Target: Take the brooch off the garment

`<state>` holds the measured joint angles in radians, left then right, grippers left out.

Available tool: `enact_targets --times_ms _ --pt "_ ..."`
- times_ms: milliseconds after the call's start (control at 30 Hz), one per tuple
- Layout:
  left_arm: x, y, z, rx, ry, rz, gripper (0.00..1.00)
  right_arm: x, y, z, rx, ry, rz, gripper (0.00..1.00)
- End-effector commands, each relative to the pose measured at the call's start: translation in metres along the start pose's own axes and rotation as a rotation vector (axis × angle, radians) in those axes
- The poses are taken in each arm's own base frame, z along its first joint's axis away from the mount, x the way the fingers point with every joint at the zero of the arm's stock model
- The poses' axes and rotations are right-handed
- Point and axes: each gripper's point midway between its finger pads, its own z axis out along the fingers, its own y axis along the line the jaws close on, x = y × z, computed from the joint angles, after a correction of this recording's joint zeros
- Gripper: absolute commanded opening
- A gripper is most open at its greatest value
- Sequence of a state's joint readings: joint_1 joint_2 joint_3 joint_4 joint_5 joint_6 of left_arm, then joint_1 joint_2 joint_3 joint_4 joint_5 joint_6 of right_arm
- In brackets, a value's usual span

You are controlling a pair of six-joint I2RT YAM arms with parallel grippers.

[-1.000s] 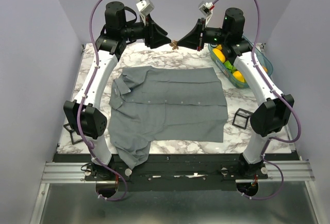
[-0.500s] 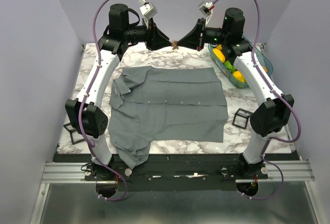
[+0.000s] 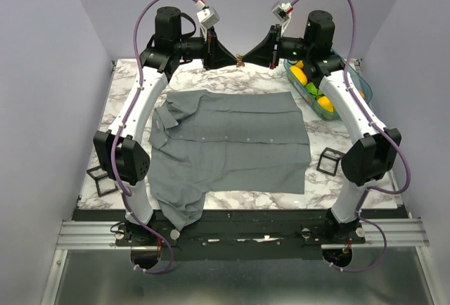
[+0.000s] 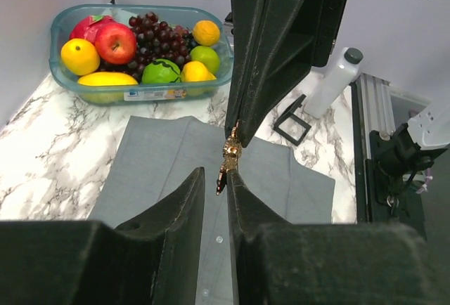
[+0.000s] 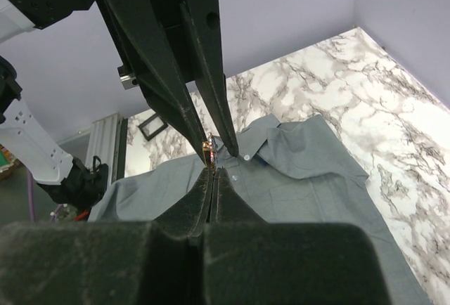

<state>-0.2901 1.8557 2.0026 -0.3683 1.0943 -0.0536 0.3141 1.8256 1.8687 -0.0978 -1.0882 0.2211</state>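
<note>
From overhead the left gripper (image 3: 236,58) and right gripper (image 3: 246,58) meet tip to tip in the air over the far edge of the marble table (image 3: 239,80). They are well clear of the garment (image 3: 232,143), which lies flat below, and the brooch (image 3: 241,60) is only a brownish speck between them. The left wrist view tells far more. There the brooch is a small gold-brown piece (no blue that I can see) hanging from the very tip of the right gripper, whose fingers are pressed together on its upper end. Its lower end dips into the narrow gap between the left gripper's fingers (image 4: 183,206). Those stand slightly parted, one on each side; whether either touches the brooch I cannot tell. The right wrist view shows the same pinch from the other side, but the brooch is just a blurred glint, mostly hidden by dark fingers. Only the left wrist view shows the fruit tub (image 4: 140,8) in full, with a white bottle (image 4: 337,76) and a black wire-frame cube (image 4: 294,119) near the garment's edge. From overhead the right arm covers much of that tub.
</note>
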Motion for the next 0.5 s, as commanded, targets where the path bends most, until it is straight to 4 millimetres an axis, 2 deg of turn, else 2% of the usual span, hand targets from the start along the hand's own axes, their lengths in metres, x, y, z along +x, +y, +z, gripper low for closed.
enact_targets --times_ms 0,100,167,267,300,367,467 --pt "-0.003 -0.008 0.004 0.051 -0.002 0.008 0.22 -0.004 0.005 0.003 -0.022 -0.007 -0.009 0.01" --pt "-0.003 -0.011 0.005 0.063 -0.004 0.008 0.11 -0.002 0.003 0.004 -0.018 -0.006 -0.003 0.01" --pt "-0.003 -0.011 0.005 0.067 -0.004 0.008 0.0 -0.001 0.001 0.004 -0.017 -0.004 0.001 0.01" --pt "-0.002 -0.011 0.006 0.067 -0.002 0.002 0.0 0.002 -0.002 0.004 -0.003 -0.002 0.01 0.02" --pt "-0.002 -0.011 0.005 0.065 -0.002 0.003 0.0 0.003 -0.003 0.004 0.003 -0.001 0.019 0.09" --pt "0.001 -0.01 0.005 0.06 0.006 0.004 0.0 0.002 -0.004 0.003 0.012 -0.004 0.019 0.15" --pt "0.008 -0.009 0.002 0.035 0.031 -0.008 0.0 -0.003 -0.004 -0.001 0.02 -0.011 0.011 0.38"
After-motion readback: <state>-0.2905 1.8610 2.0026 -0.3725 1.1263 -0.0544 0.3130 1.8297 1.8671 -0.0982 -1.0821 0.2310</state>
